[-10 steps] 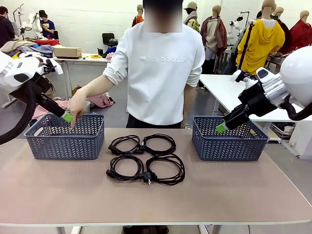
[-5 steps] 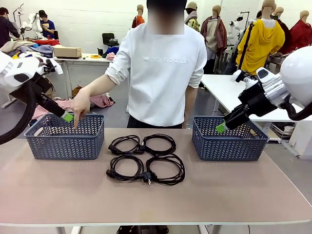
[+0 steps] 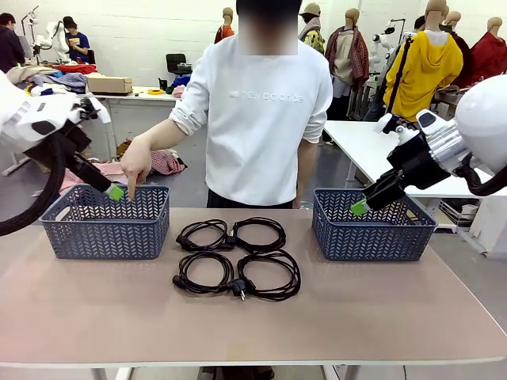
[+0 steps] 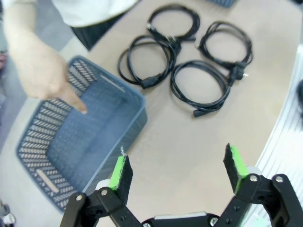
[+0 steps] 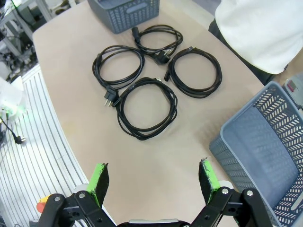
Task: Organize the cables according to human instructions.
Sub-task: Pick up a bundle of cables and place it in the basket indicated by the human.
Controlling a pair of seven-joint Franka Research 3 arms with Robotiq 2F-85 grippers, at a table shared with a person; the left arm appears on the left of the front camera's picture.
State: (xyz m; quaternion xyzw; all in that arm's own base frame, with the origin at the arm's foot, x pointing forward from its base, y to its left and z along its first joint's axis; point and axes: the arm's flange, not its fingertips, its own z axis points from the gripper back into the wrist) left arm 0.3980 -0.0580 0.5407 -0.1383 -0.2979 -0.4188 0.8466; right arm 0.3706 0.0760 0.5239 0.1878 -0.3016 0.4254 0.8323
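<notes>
Several thin black cables (image 3: 236,255) lie as round coils in the middle of the table, between two blue baskets. They also appear in the left wrist view (image 4: 189,56) and the right wrist view (image 5: 151,71). The person's hand (image 3: 136,162) points a finger down into the left basket (image 3: 107,231); the same hand (image 4: 40,71) hangs over that basket's rim (image 4: 138,101). My left gripper (image 3: 116,191) hovers open beside that finger, above the basket's far edge. My right gripper (image 3: 360,207) stands open over the right basket (image 3: 372,235). Both hold nothing (image 4: 177,166) (image 5: 154,176).
The person stands at the far side of the table, behind the cables. The right basket (image 5: 265,156) looks empty inside, and so does the left basket. Bare tabletop (image 3: 253,324) stretches in front of the coils toward the near edge.
The person's pointing hand has shifted a little to the right and up over the left basket. My left gripper has nudged slightly the same way. The right arm and cables are unmoved.
</notes>
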